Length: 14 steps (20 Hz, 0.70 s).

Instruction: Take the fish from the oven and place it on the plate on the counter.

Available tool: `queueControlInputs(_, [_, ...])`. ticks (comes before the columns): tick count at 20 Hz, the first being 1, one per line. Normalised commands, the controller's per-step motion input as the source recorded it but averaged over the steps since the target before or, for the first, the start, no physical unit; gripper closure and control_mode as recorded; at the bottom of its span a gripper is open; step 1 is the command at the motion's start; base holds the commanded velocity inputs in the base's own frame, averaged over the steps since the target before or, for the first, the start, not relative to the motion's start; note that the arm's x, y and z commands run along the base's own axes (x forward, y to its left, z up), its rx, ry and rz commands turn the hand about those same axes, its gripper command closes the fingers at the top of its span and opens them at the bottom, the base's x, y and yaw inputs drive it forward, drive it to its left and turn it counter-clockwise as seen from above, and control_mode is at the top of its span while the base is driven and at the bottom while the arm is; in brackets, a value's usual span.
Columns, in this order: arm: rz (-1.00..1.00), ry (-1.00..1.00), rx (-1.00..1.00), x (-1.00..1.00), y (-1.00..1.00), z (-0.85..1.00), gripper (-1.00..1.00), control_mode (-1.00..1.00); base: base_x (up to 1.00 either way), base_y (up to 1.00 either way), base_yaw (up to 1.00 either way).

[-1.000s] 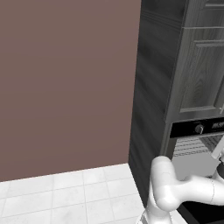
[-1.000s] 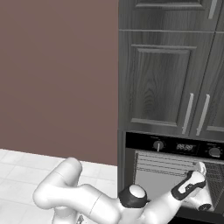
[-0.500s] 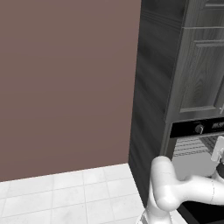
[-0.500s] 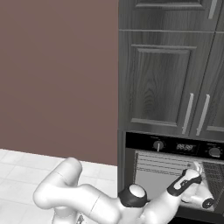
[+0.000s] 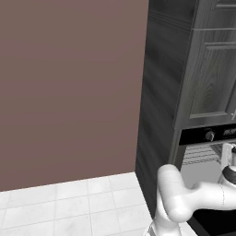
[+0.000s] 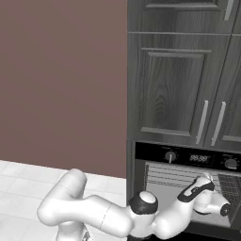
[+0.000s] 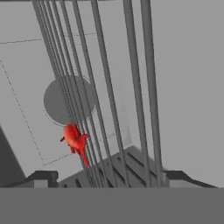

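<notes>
Red-orange against pale grey, the fish (image 7: 75,142) is seen in the hand view lying on a wire rack (image 7: 109,92) inside the oven (image 6: 188,162), its pointed tail turned toward the camera. It is placed there as something baked, and it is not yet touched. The gripper (image 7: 107,177) is held wide open, its two dark finger tips well apart at the bottom of the hand view, with nothing between them; the fish lies left of the midline between them. In the right base view the arm is stretched into the open oven cavity, below the black control panel (image 6: 197,157). The wide jaws are judged to suit an approach, so that the slim fish can be straddled before closing.
</notes>
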Motion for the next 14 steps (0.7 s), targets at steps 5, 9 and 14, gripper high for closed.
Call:
queueControlInputs(5, [0.16, -0.10, 0.00, 0.00, 0.00, -1.00, -1.00, -1.00, 0.00, 0.00, 0.00])
queueControlInputs(9, [0.12, -0.06, 0.00, -0.04, 0.00, -1.00, -1.00, -1.00, 0.00, 0.00, 0.00])
queueControlInputs(14, [0.11, -0.14, 0.02, -0.58, 0.00, -1.00, -1.00, -1.00, 0.00, 0.00, 0.00])
